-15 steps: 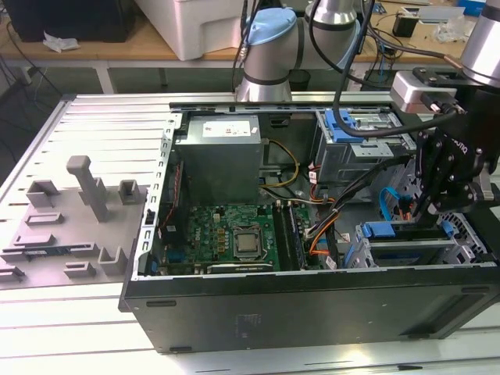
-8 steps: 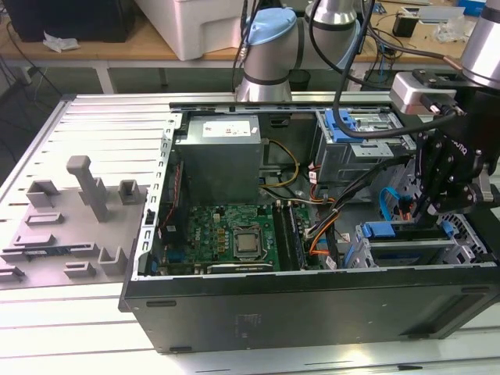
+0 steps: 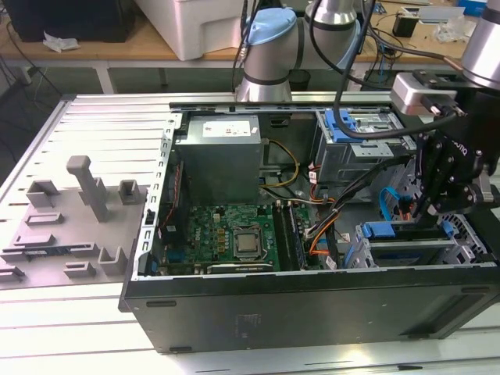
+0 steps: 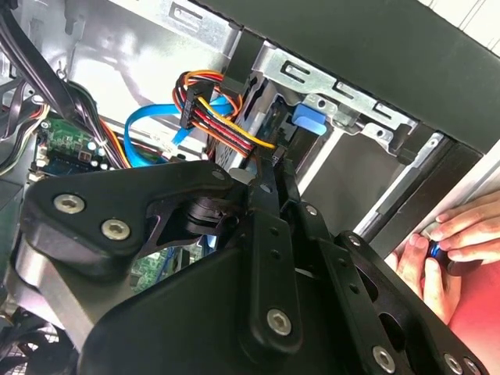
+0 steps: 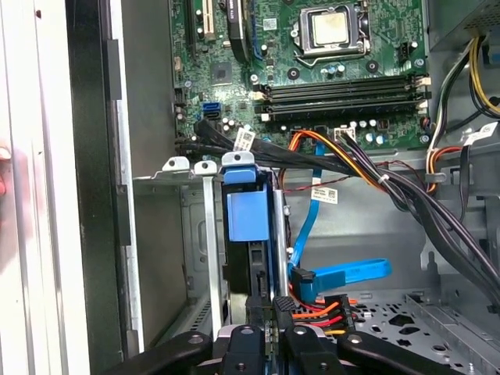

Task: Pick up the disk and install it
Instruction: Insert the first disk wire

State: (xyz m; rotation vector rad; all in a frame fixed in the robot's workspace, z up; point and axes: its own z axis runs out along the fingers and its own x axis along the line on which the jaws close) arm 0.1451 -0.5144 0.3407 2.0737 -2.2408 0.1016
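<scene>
The disk point(image 5: 248, 215) stands on edge inside the silver drive cage point(image 5: 183, 168) at the case's front corner, its blue carrier rail facing up. In the exterior view the disk point(image 3: 394, 230) shows as a blue strip in the cage at the exterior view's right. My gripper point(image 5: 269, 308) hangs right over the disk's cable-side end, fingers drawn together to a narrow gap, most likely with the disk's edge between them. The tip of the gripper point(image 4: 275, 162) sits just beside the disk's blue tab point(image 4: 308, 121). In the exterior view the gripper point(image 3: 428, 209) is low inside the case.
Red-orange power cables point(image 4: 211, 109) and a blue data cable point(image 5: 344, 273) lie close beside the cage. The motherboard point(image 3: 226, 230), grey power supply point(image 3: 217, 156) and an upper cage with a blue latch point(image 3: 355, 129) sit inside the case. A person's hand point(image 4: 449, 238) rests outside the case wall.
</scene>
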